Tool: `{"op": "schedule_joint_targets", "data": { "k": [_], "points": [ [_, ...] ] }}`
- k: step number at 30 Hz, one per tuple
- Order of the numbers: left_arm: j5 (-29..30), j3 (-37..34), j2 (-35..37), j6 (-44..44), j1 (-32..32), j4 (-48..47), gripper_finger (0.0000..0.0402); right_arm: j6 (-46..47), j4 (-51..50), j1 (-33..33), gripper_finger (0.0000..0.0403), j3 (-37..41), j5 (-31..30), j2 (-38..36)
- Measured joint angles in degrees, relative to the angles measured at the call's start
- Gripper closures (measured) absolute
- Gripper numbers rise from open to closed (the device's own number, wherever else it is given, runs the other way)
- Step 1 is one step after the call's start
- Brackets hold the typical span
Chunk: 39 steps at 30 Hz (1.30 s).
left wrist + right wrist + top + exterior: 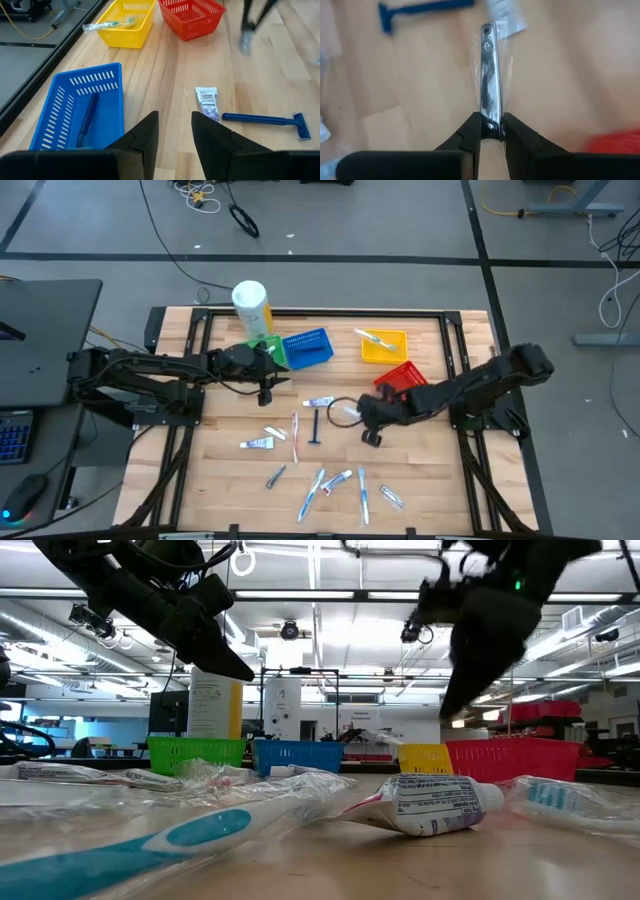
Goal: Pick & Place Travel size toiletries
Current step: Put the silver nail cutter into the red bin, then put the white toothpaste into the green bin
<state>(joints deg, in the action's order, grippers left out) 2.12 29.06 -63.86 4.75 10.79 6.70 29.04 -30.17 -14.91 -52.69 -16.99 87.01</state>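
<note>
My right gripper [357, 416] [492, 125] hovers over the table's middle, shut on a slim silver metal item in clear wrap [489, 65]. My left gripper [266, 388] [175, 120] is open and touches nothing. It hangs above the table just near of the blue basket [75, 112], which has a dark blue razor [87, 120] lying in it. On the wood lie a small white tube [206, 100], a blue razor [265, 119], and several wrapped toothbrushes and tubes [330, 480] toward the near edge. My right gripper pinches the silver item by one end [490, 116] between its two fingers. The fingers lie along it, coming slanting down from the table's right. The item sticks straight out past the fingertips, lifted clear of the wood, with its clear wrap loose around it.
Green [268, 352], blue, yellow [384, 345] and red [402, 378] mesh baskets stand in a row along the far side. The yellow one holds a wrapped toothbrush [107, 24]. A large white-and-yellow bottle [251, 305] stands behind the green basket. Black rails edge the table.
</note>
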Motion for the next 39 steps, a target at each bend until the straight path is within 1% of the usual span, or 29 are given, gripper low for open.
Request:
{"op": "schedule_joint_targets", "data": {
  "k": [4,7,10,13,19,23,26,27,30,34,37,39],
  "points": [
    [0.0,0.0,0.0,-0.02,0.01,-0.28,0.0278,1.64,-10.88,1.5,0.0342,-0.47,-4.25,-5.43],
    [0.01,0.0,0.0,-0.01,0.0,-0.47,0.0278,4.07,-20.51,3.03,0.0339,-0.52,-5.39,-8.47],
    [-0.01,0.0,0.0,-0.02,0.0,-0.32,0.0278,8.45,-30.14,5.13,0.0335,-0.15,-5.31,-9.02],
    [0.0,0.0,0.0,-0.02,0.0,-0.35,0.0278,12.93,-34.32,7.41,0.0334,1.57,-5.34,-9.13],
    [0.01,0.0,0.0,-0.02,0.0,-0.35,0.0278,16.61,-32.0,11.72,0.0333,7.56,-4.93,-9.13],
    [0.01,0.0,0.0,-0.02,0.0,-0.33,0.0278,16.78,-29.71,14.08,0.0332,9.96,-5.13,-9.13],
    [0.01,0.0,0.0,-0.02,0.01,-0.33,0.0278,14.49,-28.28,15.71,0.0329,10.08,-2.97,-9.13],
    [0.01,0.0,0.0,-0.02,0.0,-0.33,0.0278,13.17,-27.81,16.14,0.0326,10.08,-2.17,-9.13],
    [0.01,0.0,0.0,-0.02,0.0,-0.31,0.0278,10.28,-26.32,17.05,0.0308,10.08,-2.24,-9.13],
    [0.01,0.0,0.0,-0.02,0.0,-0.33,0.0278,9.59,-26.27,18.81,0.0279,10.08,-3.94,-9.13],
    [0.01,0.0,0.0,-0.02,0.0,-0.31,0.0278,9.55,-26.28,20.11,0.0264,10.08,-3.67,-9.13],
    [0.01,0.0,0.0,-0.02,0.0,-0.32,0.0278,9.54,-26.3,20.67,0.026,10.06,-2.25,-9.13]
  ]
}}
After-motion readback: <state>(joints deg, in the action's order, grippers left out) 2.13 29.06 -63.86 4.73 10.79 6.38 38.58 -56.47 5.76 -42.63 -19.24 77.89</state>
